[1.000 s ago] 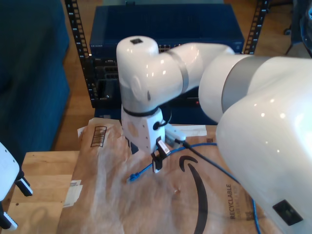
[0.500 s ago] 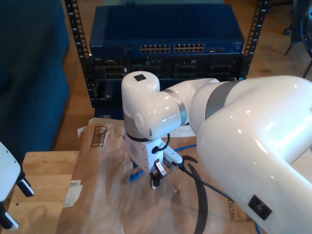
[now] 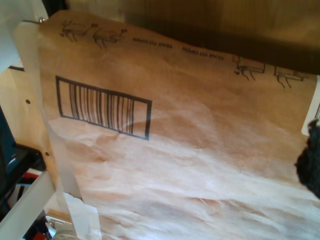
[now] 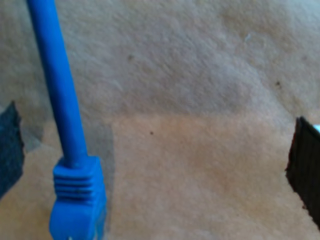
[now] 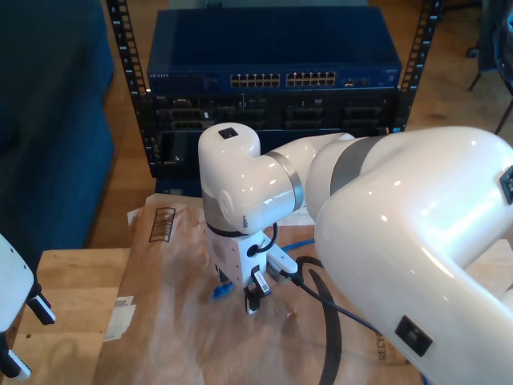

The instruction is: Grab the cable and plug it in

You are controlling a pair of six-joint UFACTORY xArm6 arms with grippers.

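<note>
Right, my second gripper (image 4: 155, 165) is down low over the brown paper packaging (image 5: 176, 337), jaws spread wide, one dark pad (image 4: 10, 147) on either flank of the second wrist view. The cable (image 4: 60, 95), bright blue, lies flat on the paper between those pads but well off to one side, close to one pad and far from the other. Its ribbed strain-relief boot (image 4: 79, 195) is in view; the clear plug tip runs out of the picture, so I can't say which way its latch faces.

In the exterior view the big white arm reaches in from the right, wrist pointing straight down, gripper (image 5: 240, 293) right over the blue cable end (image 5: 221, 290). That vertical posture makes sense: a thin cable lying on paper wants a top-down pinch near the boot, leaving the plug free to aim.

Behind the table, the network switch (image 5: 272, 52) sits in the rack (image 5: 120, 48) with its row of ports (image 5: 288, 79) facing us; that looks like the destination, I'd judge.

My first gripper looks across the paper's barcode (image 3: 102, 106); its jaws are apart. At the exterior view's lower left, a white arm's edge (image 5: 16, 297) waits.

Nothing is grasped yet. Closing now would probably push the cable sideways before pinching it.
</note>
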